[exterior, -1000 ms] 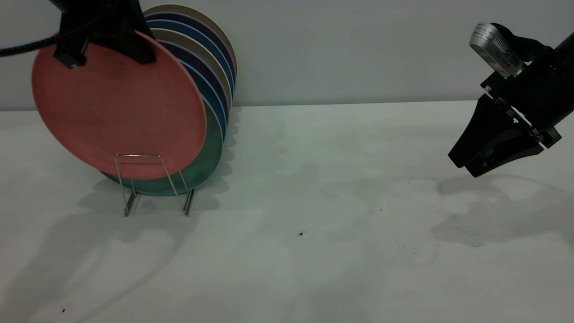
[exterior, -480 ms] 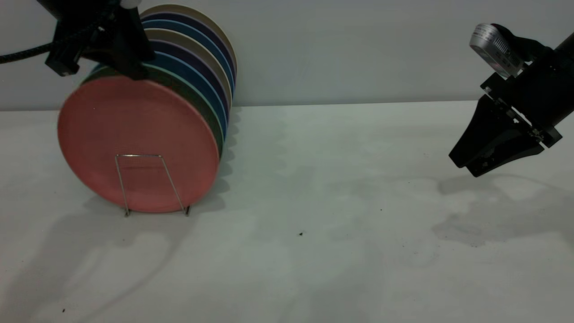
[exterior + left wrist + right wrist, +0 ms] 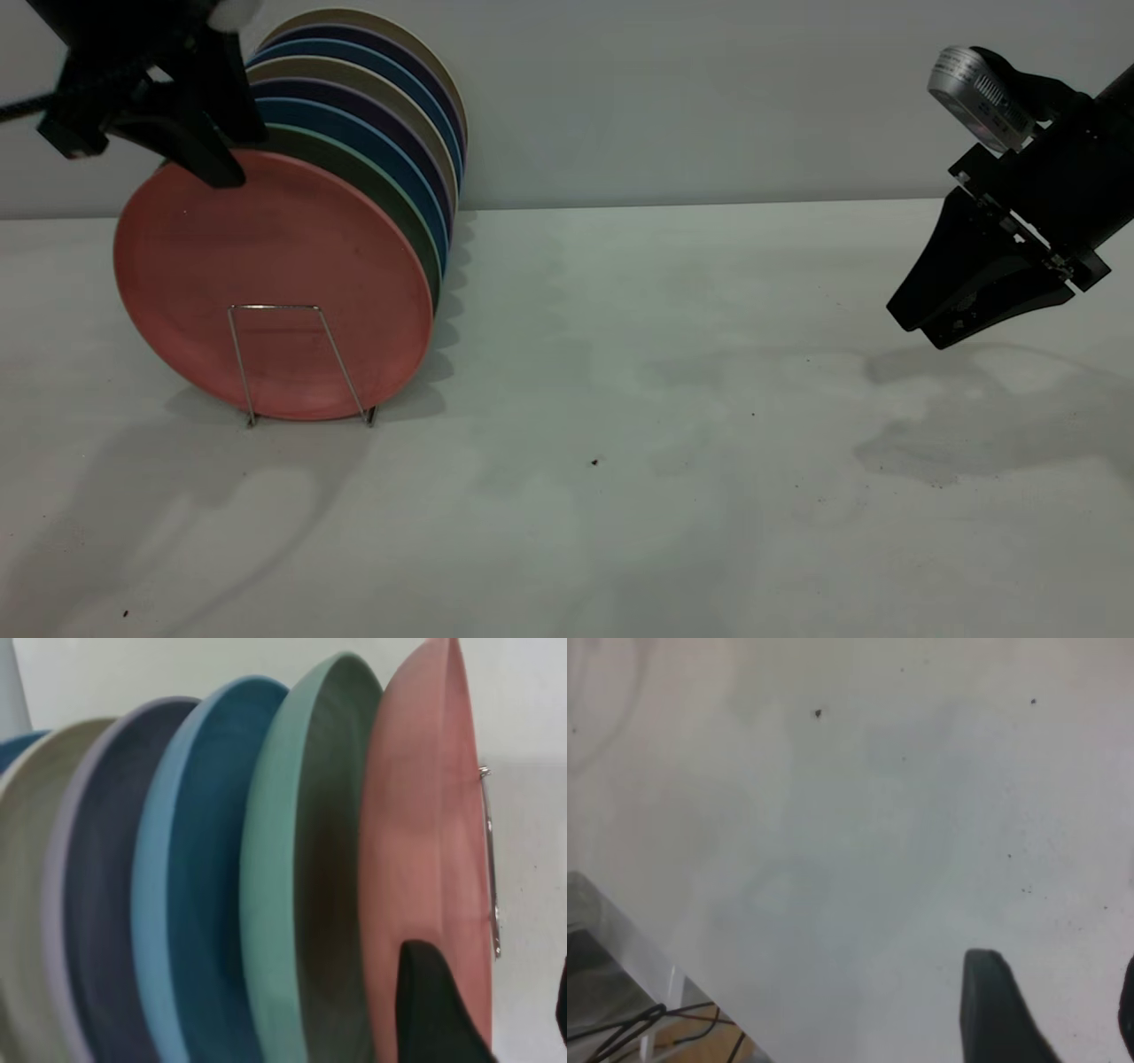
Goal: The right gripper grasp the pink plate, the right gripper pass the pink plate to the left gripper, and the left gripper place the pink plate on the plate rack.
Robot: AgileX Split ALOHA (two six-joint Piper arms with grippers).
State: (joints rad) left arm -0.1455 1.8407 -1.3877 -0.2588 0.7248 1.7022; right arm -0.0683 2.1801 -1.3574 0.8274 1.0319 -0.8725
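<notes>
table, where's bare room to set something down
The table is bare from the plate rack across to the right gripper, and all along the near edge. The crowded part is far left: the pink plate, stacked plates and left gripper.

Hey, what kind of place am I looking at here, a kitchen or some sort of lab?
Probably a robot test bench, not a kitchen: a bare white table against a blank wall, the left gripper and right gripper above it, and only coloured plates in a plate rack, the pink plate frontmost.
</notes>
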